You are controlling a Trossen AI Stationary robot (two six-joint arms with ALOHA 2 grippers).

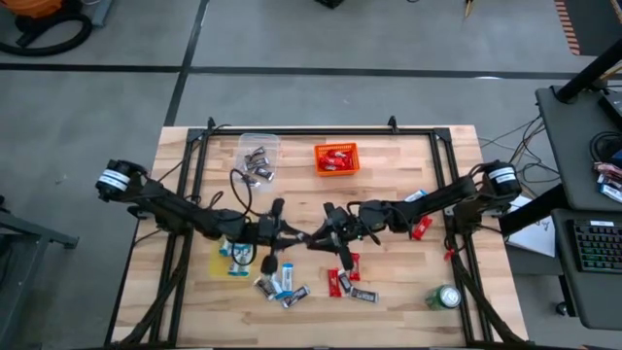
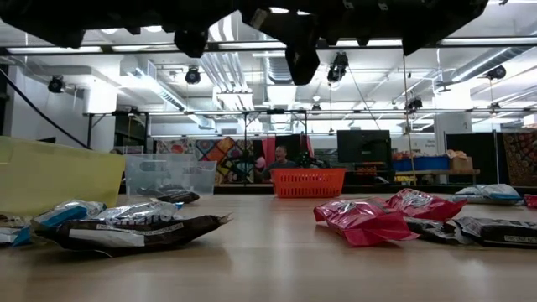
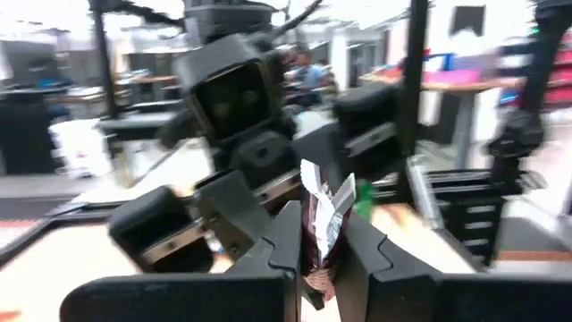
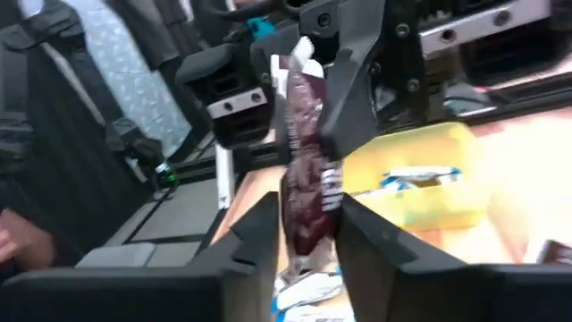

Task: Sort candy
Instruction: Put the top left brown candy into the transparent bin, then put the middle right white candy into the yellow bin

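Table (image 1: pixel 398 272): both arms reach in from the sides and meet near its middle, well above the wood.

3 bins. The yellow bin (image 1: pixel 216 262), under the left arm, holds blue-and-white bars. The clear bin (image 1: pixel 260 137) at the far edge holds a few dark bars. The orange bin (image 1: pixel 318 158) beside it holds red ones. Green can (image 1: pixel 445 297) at the near right, not part of the sort.

Left gripper (image 1: pixel 292 236): fingers clamped on the held bar (image 3: pixel 323 224), a dark brown one. Right gripper (image 1: pixel 328 231): tip to tip with the left. Its fingers (image 4: pixel 255 237) stand on either side of the same bar's other end, and I cannot tell whether they press it. Looks like a hand-over in mid-air.

Held bar: over mid-table, between the 2 grippers. It runs lengthwise out of each gripper toward the other, so its long axis probably lies roughly left to right across the table. The crimped end pokes out past the left fingers.

Progress, judged: partway. Each bin has some candy, but plenty is loose:
- a mixed cluster (image 1: pixel 282 287) near the front edge
- red bars (image 1: pixel 342 277) beside it
- a red bar (image 1: pixel 420 228) and a blue-and-white bar (image 1: pixel 416 196) by the right arm

The held dark bar likely belongs in the clear bin and is not yet there.
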